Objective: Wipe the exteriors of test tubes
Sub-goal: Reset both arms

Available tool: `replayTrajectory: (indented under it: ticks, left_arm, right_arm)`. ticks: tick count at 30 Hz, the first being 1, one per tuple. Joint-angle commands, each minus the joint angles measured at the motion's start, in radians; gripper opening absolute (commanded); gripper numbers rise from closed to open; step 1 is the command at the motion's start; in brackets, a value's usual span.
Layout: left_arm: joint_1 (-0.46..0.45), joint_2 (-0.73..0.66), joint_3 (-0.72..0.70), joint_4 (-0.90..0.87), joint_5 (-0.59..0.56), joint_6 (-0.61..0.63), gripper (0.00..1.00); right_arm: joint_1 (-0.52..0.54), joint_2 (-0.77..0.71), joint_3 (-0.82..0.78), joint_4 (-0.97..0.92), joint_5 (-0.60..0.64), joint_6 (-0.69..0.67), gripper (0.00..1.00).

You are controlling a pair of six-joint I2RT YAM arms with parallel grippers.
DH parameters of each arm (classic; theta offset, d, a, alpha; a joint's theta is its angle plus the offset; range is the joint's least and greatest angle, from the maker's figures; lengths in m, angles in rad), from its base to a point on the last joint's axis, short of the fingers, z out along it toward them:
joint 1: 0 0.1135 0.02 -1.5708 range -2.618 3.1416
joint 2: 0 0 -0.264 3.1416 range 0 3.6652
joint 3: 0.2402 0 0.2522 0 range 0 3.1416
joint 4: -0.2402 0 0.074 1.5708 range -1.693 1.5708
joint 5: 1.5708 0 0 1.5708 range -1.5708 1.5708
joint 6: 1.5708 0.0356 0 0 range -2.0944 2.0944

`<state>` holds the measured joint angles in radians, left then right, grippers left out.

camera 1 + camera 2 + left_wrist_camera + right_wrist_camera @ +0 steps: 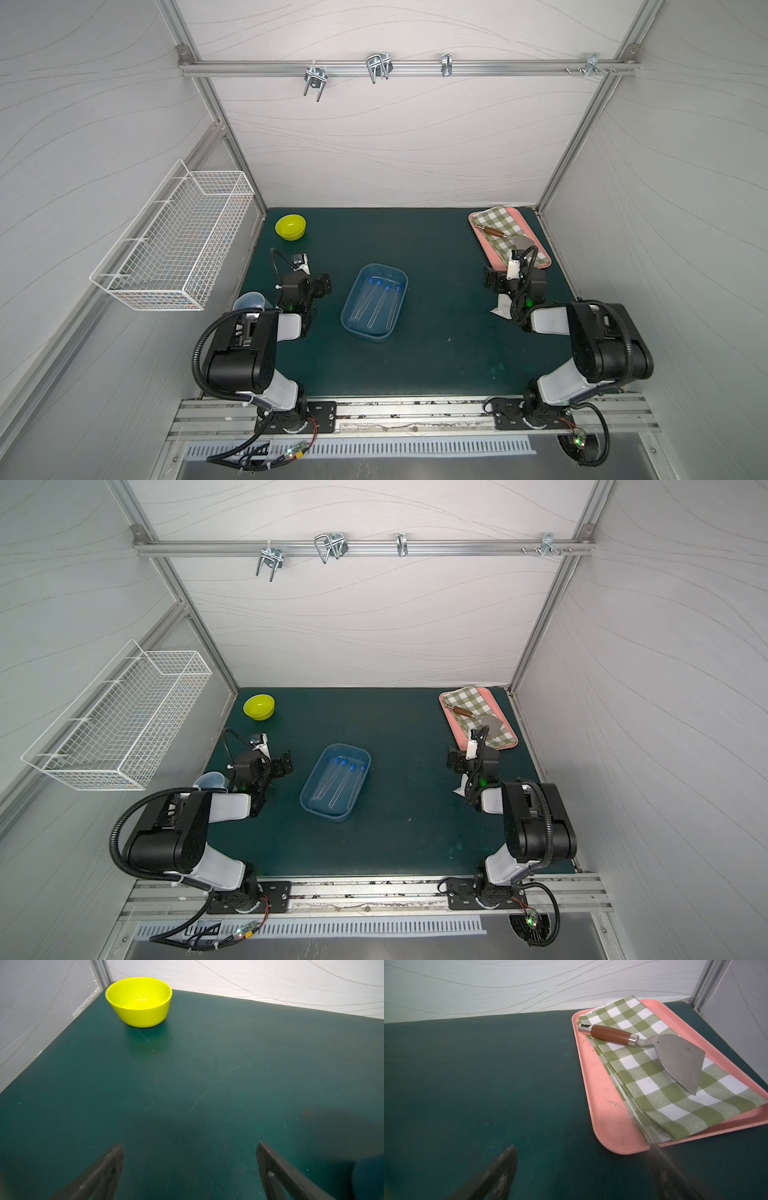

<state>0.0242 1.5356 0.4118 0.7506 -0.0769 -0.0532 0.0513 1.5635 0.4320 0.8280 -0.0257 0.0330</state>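
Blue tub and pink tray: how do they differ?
The blue tub is deep-walled and see-through; the pink tray is shallow and opaque. The blue tub sits in the middle holding four test tubes; the pink tray sits in the far right corner under a checked cloth and a scraper. Both are rounded rectangles lying askew.

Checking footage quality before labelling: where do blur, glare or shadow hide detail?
Right wrist view: fingers blurred near the lens, spatula sharp. Left wrist view: glare spot inside the yellow bowl, soft shadow on the mat. In both top views: clear test tubes faint against the blue tray.
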Motion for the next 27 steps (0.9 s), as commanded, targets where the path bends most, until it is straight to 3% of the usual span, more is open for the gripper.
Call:
replayTrajectory:
  ticks: [1,27]
  left_arm:
    - [-0.004,0.008,0.033,0.026,-0.028,0.024,1.0]
    - [0.014,0.006,0.033,0.023,0.014,0.019,1.0]
  right_arm:
    - [0.005,0.014,0.005,-0.009,0.006,-0.016,0.99]
    - [0.005,0.012,0.004,-0.009,0.006,-0.016,0.99]
